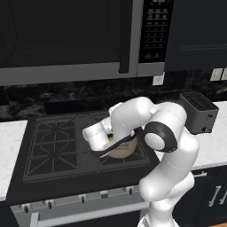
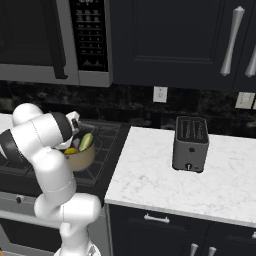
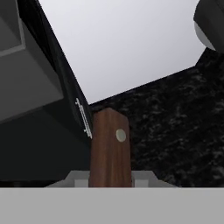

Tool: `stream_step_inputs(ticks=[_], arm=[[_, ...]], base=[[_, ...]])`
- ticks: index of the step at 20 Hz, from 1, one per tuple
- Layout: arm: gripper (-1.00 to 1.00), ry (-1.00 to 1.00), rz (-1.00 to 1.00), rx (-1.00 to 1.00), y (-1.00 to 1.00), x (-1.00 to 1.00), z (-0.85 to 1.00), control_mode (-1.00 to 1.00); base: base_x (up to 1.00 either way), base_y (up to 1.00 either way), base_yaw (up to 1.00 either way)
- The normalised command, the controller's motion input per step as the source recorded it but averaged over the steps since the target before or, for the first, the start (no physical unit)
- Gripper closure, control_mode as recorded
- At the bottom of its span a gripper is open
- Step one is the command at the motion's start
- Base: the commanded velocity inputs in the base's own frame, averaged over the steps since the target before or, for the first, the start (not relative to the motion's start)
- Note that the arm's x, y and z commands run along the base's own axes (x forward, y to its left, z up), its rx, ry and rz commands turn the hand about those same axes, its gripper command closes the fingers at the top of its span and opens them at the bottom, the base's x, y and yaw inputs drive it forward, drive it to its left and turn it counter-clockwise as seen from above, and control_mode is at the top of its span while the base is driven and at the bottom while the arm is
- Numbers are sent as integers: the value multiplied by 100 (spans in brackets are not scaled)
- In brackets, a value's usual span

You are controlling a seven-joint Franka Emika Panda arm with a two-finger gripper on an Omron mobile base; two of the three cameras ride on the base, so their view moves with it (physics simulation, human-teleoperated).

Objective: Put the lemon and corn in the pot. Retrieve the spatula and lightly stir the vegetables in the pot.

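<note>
The pot (image 2: 80, 157) sits on the right front burner of the stove (image 1: 57, 146), just left of the marble bench (image 2: 165, 180), and that spot keeps it within easy reach of the arm bent over it. In the right base view the corn (image 2: 85, 141) leans on end against the pot's far wall, its upper part poking above the rim because the cob is too long to lie flat inside. The lemon (image 2: 71, 150) rests low against the near side, a small yellow patch beside the cob. So both vegetables look already loaded, and the work in hand seems to be the stirring.

The hand (image 1: 99, 141) hovers at the pot's rim in the left base view, mostly masked by the wrist. In the hand view a brown wooden spatula handle (image 3: 110, 146) with a pale rivet rises straight from between the finger tips; the hand is clamped tight on it. That view looks upward at the cabinet underside and dark backsplash, which suggests the blade end points down toward the pot, though the blade itself is hidden. A dark strip (image 1: 116, 144) crossing the pot's front may be part of the tool; I cannot tell. The toaster (image 2: 190, 144) stands well apart on the bench, out of the way.
</note>
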Motion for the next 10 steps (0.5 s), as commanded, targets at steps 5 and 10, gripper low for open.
stream_step_inputs(ticks=[5,10], arm=[[100,40,0,6,0,16,-2,-100],[100,28,0,16,0,10,27,-100]], base=[[0,0,0],[0,0,0]])
